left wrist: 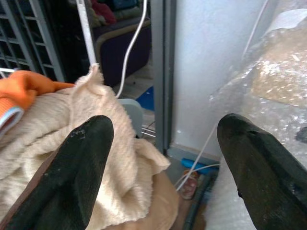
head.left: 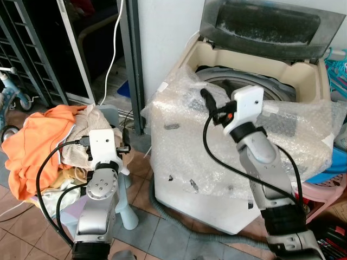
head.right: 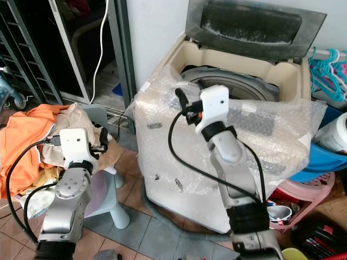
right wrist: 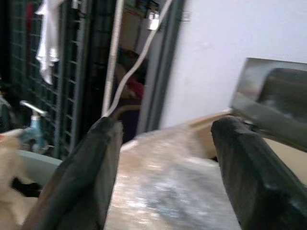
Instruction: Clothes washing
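The clothes [head.left: 40,143] lie heaped on a pale stool [head.right: 105,197] on the tiled floor, directly ahead of and partly under my left hand [left wrist: 163,177]: an orange garment [head.left: 30,141] on the far outer side of the heap and a cream knitted piece [left wrist: 62,143] on the inner side. My left hand hangs low over that pile with its two black fingers [left wrist: 76,172] spread wide and nothing between them; one finger lies just beside or against the cream knit, though I cannot tell whether it truly touches. Beyond that hand stands a grey door frame [left wrist: 163,72] with a white cord [left wrist: 132,43] hanging past it. My right hand [right wrist: 163,172] is raised at the near rim of the washing machine [head.left: 238,135], its fingers [right wrist: 79,177] also held wide apart and empty. The machine's body is wrapped in bubble wrap [head.left: 179,157], its lid [head.left: 271,24] stands tilted up behind my right hand, and the dark drum opening [head.right: 238,84] lies just past it. To the outside of my right arm sit a pink basket [head.left: 325,192] and blue hangers [head.right: 328,67].
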Robot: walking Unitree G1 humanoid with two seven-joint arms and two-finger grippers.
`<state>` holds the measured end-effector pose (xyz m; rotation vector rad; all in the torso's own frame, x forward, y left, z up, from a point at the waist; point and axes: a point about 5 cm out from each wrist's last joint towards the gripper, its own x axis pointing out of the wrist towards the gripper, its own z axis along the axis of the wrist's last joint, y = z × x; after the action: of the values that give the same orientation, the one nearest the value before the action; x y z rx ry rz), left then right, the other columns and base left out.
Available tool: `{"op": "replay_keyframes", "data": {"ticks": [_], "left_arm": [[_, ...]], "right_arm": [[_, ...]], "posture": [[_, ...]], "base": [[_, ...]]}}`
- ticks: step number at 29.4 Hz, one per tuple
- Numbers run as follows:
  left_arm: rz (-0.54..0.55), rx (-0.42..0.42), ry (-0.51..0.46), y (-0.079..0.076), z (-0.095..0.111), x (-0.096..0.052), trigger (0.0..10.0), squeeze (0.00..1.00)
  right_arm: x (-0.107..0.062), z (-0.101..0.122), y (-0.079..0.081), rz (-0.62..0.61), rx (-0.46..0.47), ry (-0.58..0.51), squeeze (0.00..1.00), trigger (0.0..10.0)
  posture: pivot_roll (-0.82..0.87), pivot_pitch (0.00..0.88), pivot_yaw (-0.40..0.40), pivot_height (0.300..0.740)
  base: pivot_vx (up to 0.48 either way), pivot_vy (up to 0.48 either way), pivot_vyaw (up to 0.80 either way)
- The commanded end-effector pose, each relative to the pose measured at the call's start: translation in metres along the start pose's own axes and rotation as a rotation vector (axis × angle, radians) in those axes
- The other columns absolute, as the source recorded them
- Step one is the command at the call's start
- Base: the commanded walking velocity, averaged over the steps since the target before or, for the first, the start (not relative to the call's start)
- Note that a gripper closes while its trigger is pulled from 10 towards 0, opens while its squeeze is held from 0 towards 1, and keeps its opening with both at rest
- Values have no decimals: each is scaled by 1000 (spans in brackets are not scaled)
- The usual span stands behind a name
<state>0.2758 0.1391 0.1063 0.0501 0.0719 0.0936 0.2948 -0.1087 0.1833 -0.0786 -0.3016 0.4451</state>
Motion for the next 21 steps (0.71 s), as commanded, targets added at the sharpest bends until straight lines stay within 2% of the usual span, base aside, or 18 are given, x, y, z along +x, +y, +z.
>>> {"op": "replay_keyframes", "data": {"ticks": [1,9,16,21], "left_arm": [[-8,8,-4,0,2,1,10000,0],[-10,4,-3,-1,2,1,10000,0],[-5,0,-3,0,2,1,10000,0],[-11,-4,-31,1,5,1,10000,0]], "right_arm": [[1,5,7,41,-6,-6,1000,10000],[2,4,1,31,-8,5,1000,10000],[2,5,1,29,-6,13,1000,10000],[1,4,2,28,-5,19,1000,10000]], "posture": [[-47,0,-12,740],[-42,0,-15,740],[-41,0,-14,740],[-42,0,-12,740]], "base": [[0,480,800],[0,480,740],[0,480,0],[0,0,0]]}}
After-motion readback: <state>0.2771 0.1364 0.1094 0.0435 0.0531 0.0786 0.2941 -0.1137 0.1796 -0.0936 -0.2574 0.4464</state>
